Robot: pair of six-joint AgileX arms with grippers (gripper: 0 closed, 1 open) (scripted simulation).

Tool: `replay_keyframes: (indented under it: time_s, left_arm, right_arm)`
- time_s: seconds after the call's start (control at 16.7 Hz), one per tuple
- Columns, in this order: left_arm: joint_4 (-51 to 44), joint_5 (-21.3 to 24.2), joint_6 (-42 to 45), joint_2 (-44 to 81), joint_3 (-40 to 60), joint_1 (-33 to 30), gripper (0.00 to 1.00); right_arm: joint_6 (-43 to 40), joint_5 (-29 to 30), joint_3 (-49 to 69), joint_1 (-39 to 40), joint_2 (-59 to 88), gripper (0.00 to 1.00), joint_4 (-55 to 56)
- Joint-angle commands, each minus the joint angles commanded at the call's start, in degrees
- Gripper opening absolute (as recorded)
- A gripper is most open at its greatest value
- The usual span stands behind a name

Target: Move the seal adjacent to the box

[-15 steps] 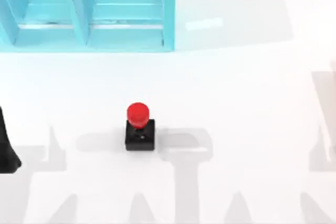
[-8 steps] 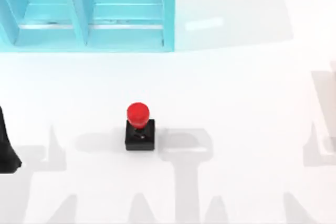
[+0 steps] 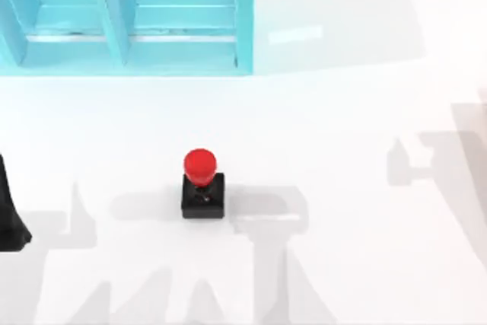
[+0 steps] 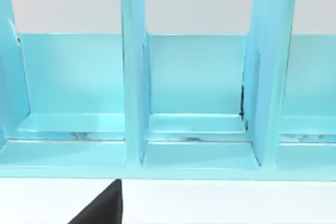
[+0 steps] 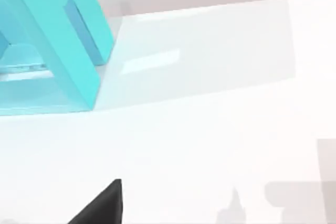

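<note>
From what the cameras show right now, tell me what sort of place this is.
Likely a rendered tabletop test scene: a plain white table, a turquoise divided box at the far edge, and one small seal standing alone mid-table.

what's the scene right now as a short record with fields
seal: upright on the table, red knob on top of black base, near the middle, nothing touching it
box: light blue, with dividers, at the table's far left, well apart from the seal
left arm: dark part at the table's left edge, away from the seal
task state: seal not yet beside the box
</note>
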Motion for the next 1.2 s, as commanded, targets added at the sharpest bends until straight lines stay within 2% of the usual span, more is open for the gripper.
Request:
replay_keyframes:
  time_s: [0.78, 1.02, 1.2]
  left_arm:
    - [0.0, 0.0, 0.0, 0.0, 0.0, 0.0, 1.0]
    - [0.0, 0.0, 0.0, 0.0, 0.0, 0.0, 1.0]
    - [0.0, 0.0, 0.0, 0.0, 0.0, 0.0, 1.0]
  right_arm:
    - [27.4, 5.0, 74.5, 26.9, 72.2, 1.0, -44.7]
    - [33.5, 6.2, 90.8, 32.8, 88.1, 1.0, -54.5]
    - [36.4, 6.7, 98.5, 35.5, 95.7, 1.0, -59.2]
